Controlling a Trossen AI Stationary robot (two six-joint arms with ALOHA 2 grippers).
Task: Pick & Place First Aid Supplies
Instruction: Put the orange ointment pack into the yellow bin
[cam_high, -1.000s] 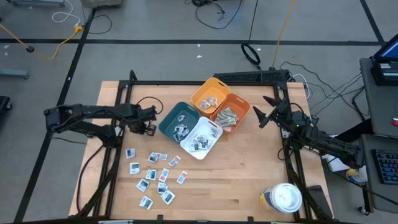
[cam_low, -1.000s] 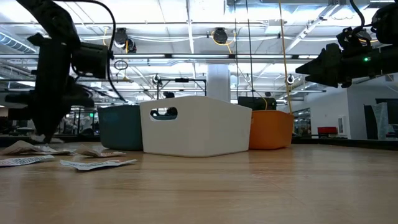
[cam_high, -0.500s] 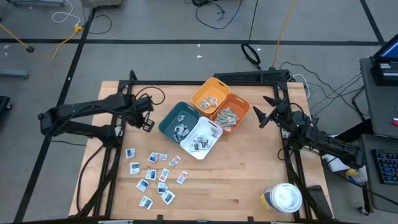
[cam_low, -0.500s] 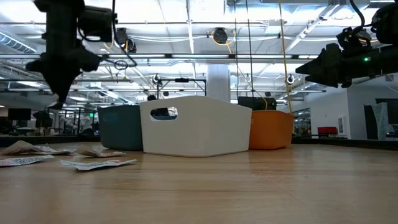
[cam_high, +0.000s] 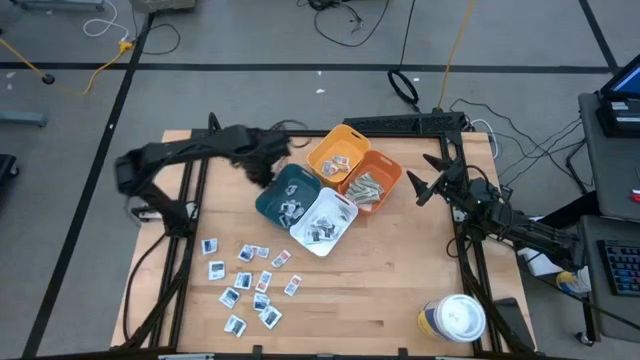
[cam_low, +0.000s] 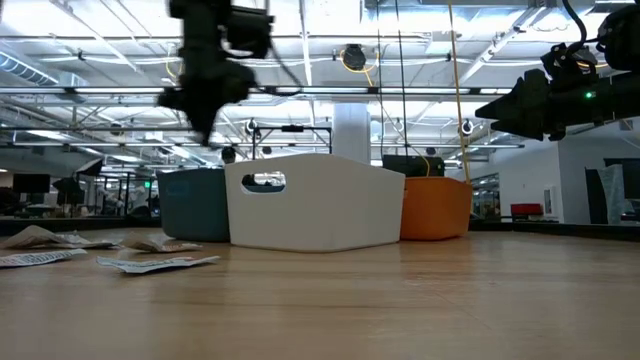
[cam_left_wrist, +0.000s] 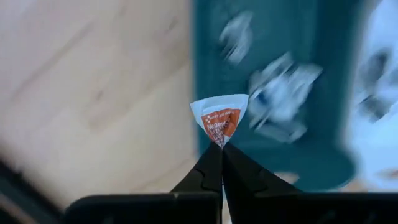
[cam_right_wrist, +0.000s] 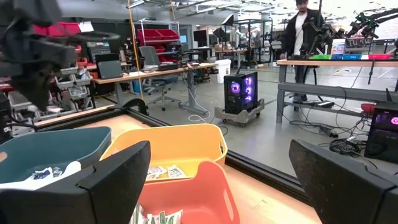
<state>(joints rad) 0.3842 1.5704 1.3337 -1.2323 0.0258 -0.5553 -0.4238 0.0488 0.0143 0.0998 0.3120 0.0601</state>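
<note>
My left gripper (cam_left_wrist: 221, 149) points down, shut on a small white packet with an orange-red mark (cam_left_wrist: 219, 115). It hangs in the air at the left rim of the teal bin (cam_high: 285, 195), and the low view shows it high above that bin (cam_low: 205, 100). More first aid supplies, several white packets (cam_high: 248, 285), lie flat on the wooden table nearer the front. Others lie inside the bins. My right gripper (cam_high: 425, 185) waits open and level at the table's right side, with nothing between its fingers. My left gripper pinches the packet's narrow end (cam_left_wrist: 219, 138) between its two fingertips. The fingers come from above and point down. The rest of the packet sticks out past the tips, lifted clear over the teal bin's edge.
Four bins stand clustered at the table's far middle: the teal one, a white (cam_high: 322, 222), a yellow (cam_high: 338, 152) and an orange (cam_high: 375, 178). A round white-lidded tub (cam_high: 455, 318) stands at the near right. A person stands in the room beyond (cam_right_wrist: 305, 28).
My left gripper has risen from the table beside the loose packets. Still shut, it has travelled toward the table's right and far edges to the teal bin, rolling as it went. The packet has been lifted clear of the table with it.
</note>
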